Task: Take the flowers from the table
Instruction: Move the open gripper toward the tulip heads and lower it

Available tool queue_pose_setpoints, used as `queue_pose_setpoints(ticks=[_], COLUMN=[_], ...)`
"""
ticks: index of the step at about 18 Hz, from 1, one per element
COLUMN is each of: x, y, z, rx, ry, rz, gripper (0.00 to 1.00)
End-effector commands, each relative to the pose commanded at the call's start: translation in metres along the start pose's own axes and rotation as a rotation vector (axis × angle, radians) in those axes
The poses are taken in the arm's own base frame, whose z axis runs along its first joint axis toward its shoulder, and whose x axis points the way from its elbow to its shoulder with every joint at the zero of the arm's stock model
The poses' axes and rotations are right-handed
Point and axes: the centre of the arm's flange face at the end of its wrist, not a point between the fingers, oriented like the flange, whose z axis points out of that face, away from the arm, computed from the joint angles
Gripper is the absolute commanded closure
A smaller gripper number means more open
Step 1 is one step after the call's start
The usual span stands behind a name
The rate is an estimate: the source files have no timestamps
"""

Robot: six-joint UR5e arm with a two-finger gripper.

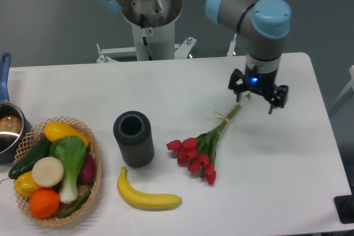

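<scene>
The flowers [202, 147], a bunch of red tulips with green stems tied by a tan band, lie flat on the white table [166, 87] right of centre, heads toward the front and stems pointing back right. My gripper [258, 96] hangs well above and to the right of the stem ends, pointing down. Its fingers stand apart and hold nothing.
A dark grey cylinder cup [133, 138] stands left of the flowers. A banana [147, 195] lies in front of it. A wicker basket [93, 189] of fruit and vegetables sits at the front left. A pot [8, 125] with a blue handle is at the left edge.
</scene>
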Motion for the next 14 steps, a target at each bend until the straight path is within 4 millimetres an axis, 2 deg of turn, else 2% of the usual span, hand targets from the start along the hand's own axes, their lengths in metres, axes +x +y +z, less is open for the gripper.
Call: queue_pose_setpoints(ticks=[2,5,8,14], x=[0.012,0.020,0.025,0.022], y=[-0.009,-0.035,-0.064,-0.078], z=[0.015,0.035,0.047,0.061], rx=[-0.001,-0.002,-0.002,0.032], ry=[0.032,0.066,0.081,0.099], rz=[0.029,0.053,0.033,0.041], gripper=[0.00,0.00,0.00,0.00])
